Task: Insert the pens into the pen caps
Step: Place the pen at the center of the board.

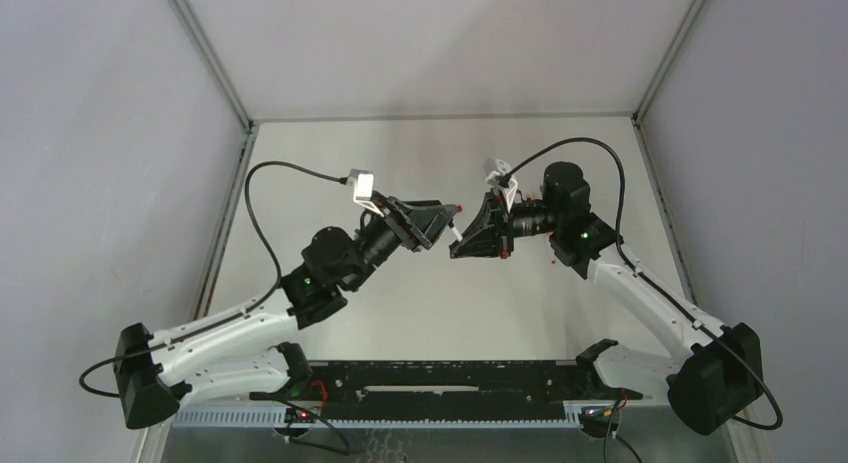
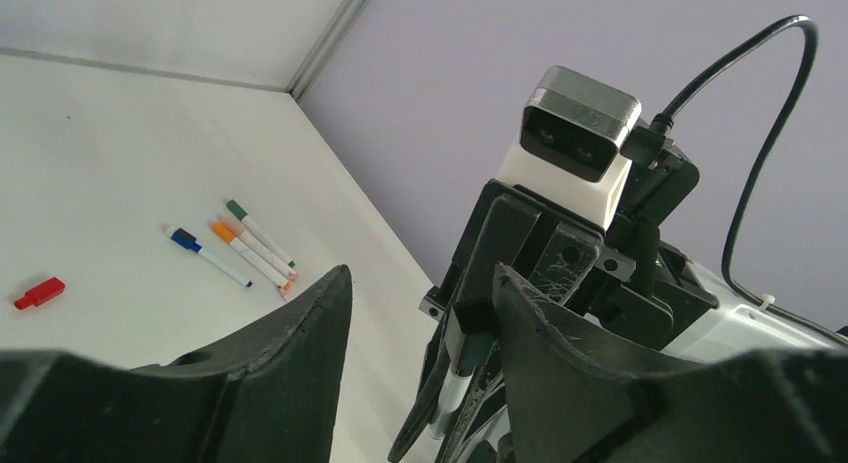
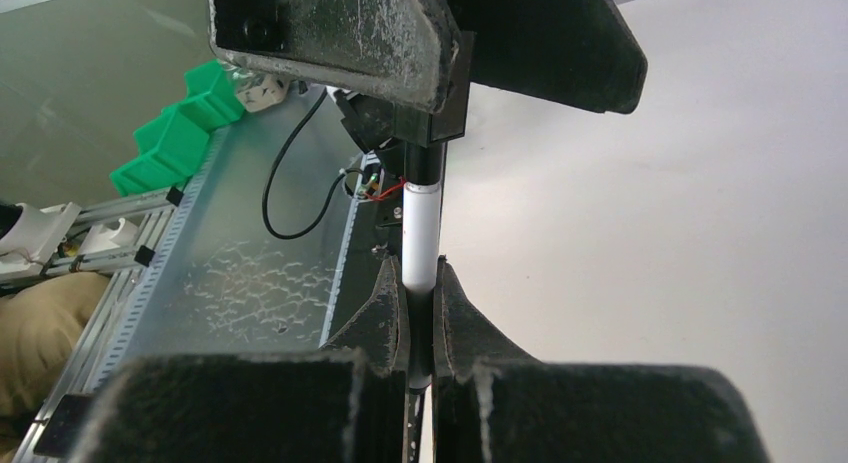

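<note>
White table (image 1: 350, 153) sits below both arms; right gripper (image 3: 420, 283) pinches a pen (image 3: 420, 233) mid-air, left gripper (image 2: 420, 278) gapes empty just beside it, red cap (image 2: 40, 292) lies on the table well apart; a bump from the left gripper could swivel the pen or knock it loose.

Both arms bend inward with wrists raised, their tips facing and close together. The left end effector (image 1: 430, 226) has its fingers (image 2: 300, 353) spread wide, seemingly empty. The right end effector (image 1: 468, 240) is clamped on a pen (image 3: 419, 238).
</note>
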Robot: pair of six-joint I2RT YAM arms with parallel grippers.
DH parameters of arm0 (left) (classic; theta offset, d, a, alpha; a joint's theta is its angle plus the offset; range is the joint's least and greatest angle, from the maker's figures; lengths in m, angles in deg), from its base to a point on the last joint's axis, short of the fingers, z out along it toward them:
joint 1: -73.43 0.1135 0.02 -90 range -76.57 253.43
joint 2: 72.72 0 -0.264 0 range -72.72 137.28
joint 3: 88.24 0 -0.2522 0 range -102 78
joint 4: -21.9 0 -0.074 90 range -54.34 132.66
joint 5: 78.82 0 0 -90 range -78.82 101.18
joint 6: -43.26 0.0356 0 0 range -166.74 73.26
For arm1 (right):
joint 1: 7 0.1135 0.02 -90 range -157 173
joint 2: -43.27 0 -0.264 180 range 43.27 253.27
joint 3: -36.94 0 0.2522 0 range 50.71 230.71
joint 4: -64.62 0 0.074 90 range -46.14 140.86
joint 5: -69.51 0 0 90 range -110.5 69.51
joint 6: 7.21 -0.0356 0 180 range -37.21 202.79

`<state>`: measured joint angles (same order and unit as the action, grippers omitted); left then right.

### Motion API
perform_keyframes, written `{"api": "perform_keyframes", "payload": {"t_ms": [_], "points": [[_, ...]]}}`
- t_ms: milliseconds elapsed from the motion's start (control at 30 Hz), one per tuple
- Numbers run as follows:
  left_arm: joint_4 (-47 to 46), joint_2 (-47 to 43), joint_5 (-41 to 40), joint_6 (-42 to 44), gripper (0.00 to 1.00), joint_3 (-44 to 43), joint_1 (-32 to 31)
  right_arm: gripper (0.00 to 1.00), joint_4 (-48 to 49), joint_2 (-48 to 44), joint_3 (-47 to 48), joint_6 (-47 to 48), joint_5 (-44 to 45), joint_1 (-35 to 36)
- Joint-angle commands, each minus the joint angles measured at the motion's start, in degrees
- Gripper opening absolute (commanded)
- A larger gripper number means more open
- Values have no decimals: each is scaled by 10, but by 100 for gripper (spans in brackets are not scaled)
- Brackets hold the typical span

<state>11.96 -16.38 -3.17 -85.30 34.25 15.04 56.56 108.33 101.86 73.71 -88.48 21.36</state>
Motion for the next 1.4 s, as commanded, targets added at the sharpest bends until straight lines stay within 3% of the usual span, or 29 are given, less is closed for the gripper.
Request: {"api": "perform_keyframes", "payload": {"t_ms": [0,233,467,667,933,1100,1233,1367], "points": [[8,2,11,9,57,-37,-4,0,6,2,5,12,1,-1],[12,6,20,11,46,-43,-4,0,5,3,6,13,3,-1],[14,13,46,12,14,-45,-4,0,5,2,5,13,4,-3],[3,21,95,13,1,-32,-4,0,8,0,5,8,6,-8],[-48,56,226,10,0,11,-2,0,23,1,5,-3,5,-9],[-128,69,250,-42,0,67,0,0,45,0,3,-31,1,-14],[-194,80,261,-95,0,110,2,0,129,-3,-24,-83,-17,-20],[-224,99,280,-148,0,127,5,0,126,-5,-26,-74,-6,-19]]}}
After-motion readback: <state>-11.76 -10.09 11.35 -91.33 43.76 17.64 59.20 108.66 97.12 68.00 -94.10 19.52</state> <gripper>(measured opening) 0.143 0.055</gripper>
